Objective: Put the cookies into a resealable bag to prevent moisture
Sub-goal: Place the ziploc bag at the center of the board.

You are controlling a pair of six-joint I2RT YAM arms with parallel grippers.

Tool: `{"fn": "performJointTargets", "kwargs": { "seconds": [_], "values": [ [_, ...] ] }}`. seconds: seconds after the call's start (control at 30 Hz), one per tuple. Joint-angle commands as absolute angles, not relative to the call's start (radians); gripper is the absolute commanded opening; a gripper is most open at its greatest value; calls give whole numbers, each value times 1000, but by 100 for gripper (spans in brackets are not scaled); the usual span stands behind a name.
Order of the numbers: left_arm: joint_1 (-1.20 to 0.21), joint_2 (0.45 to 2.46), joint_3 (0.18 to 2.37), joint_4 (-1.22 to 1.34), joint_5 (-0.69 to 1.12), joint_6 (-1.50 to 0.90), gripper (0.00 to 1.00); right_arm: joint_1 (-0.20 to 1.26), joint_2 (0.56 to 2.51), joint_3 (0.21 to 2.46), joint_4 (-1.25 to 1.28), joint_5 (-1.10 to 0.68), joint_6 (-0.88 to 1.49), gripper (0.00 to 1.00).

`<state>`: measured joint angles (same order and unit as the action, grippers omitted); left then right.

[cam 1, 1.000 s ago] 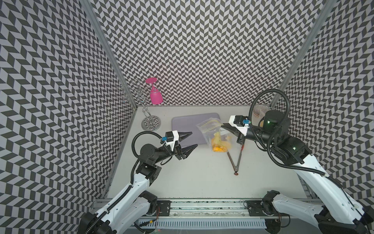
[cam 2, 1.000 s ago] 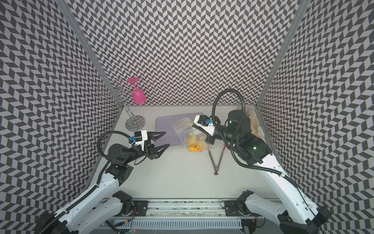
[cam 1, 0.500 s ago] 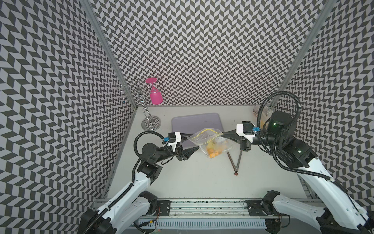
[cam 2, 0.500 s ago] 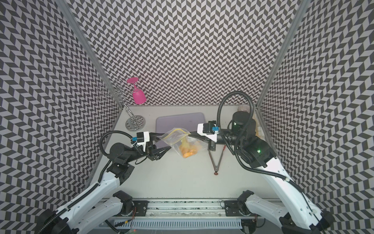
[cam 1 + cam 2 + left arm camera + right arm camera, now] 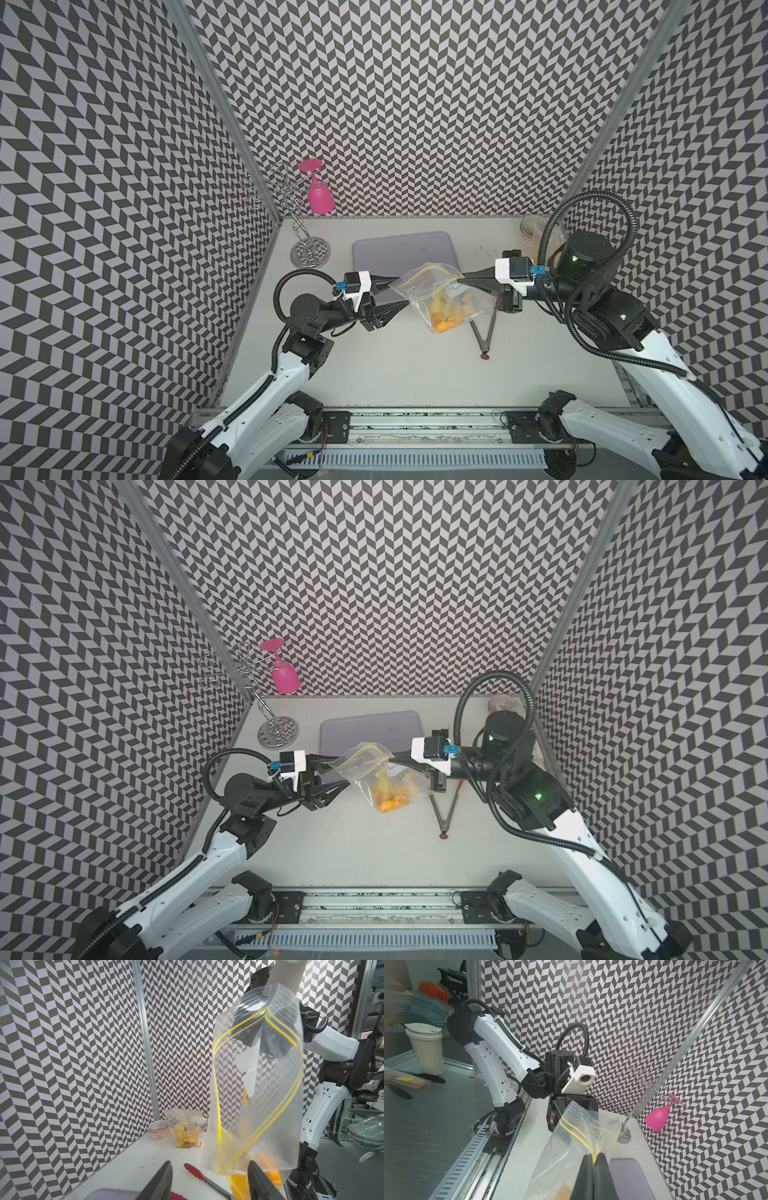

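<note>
The right pincer (image 5: 594,1159) is closed on the zip line at one corner of the bag (image 5: 432,291) and holds it above the counter (image 5: 374,365). The cookies (image 5: 446,319) lie in its bottom. The left pincer (image 5: 400,294) stands wide just beside the opposite corner. I think it should bite the zip line squarely, not the loose film. The left wrist view shows plainly a second filled bag (image 5: 185,1130), which the right arm mostly hides in both top views.

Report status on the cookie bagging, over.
Right gripper shut on the bag at its zip edge, bag hanging. Left gripper open at the opposite edge, not gripping. Cookies at bag bottom, mouth looks unsealed. Tongs lie below, nothing blocking.
</note>
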<state>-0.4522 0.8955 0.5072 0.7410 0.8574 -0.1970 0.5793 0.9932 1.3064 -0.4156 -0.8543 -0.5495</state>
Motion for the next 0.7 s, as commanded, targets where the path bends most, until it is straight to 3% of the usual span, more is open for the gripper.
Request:
{"fn": "performJointTargets", "kwargs": {
  "seconds": [0.0, 0.2, 0.4, 0.53, 0.67],
  "values": [
    [-459, 889, 538, 781, 901, -211, 54, 576, 977, 1303, -367, -881, -555, 2],
    [-460, 883, 534, 786, 916, -210, 41, 575, 971, 1289, -384, -837, -571, 2],
    [-460, 864, 536, 774, 916, -204, 40, 576, 964, 1271, -413, -815, -584, 2],
    [-461, 867, 540, 755, 916, -190, 23, 575, 950, 1254, -395, -803, -575, 2],
    [-460, 866, 550, 706, 918, -163, 16, 575, 932, 1231, -366, -764, -555, 2]
  ]
}}
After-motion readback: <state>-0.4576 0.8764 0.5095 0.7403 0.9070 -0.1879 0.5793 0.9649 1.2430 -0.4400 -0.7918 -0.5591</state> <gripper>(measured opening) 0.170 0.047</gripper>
